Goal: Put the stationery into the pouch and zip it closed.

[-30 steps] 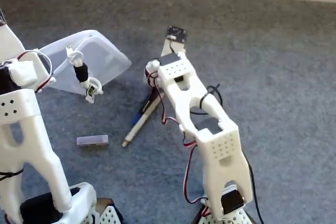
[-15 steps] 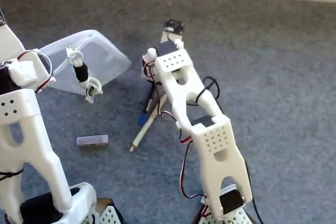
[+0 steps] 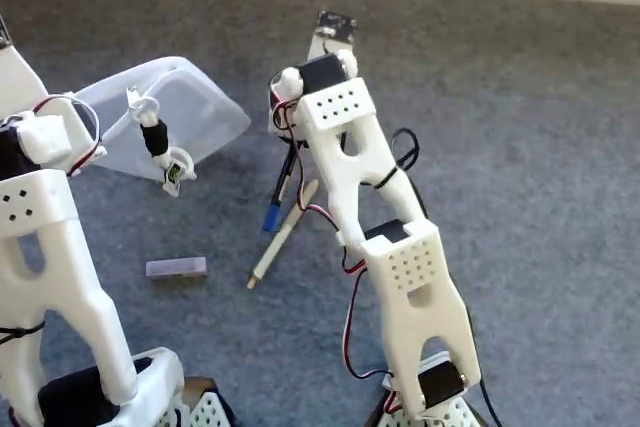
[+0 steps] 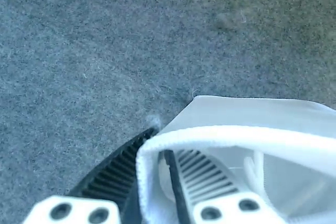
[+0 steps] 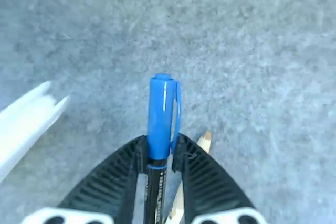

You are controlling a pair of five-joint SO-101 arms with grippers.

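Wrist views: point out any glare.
Left wrist view: the rim of the pouch glows washed-out white. Right wrist view: a thin glint runs down the blue cap of the pen, and the pouch edge is blank white.

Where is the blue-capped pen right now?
The blue-capped pen is clamped in the right gripper, in the high view beside the pencil, right of the pouch.

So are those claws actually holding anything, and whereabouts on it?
Yes. The right gripper pinches the pen where its blue cap meets the dark barrel. The left gripper grips the pouch by its open rim.
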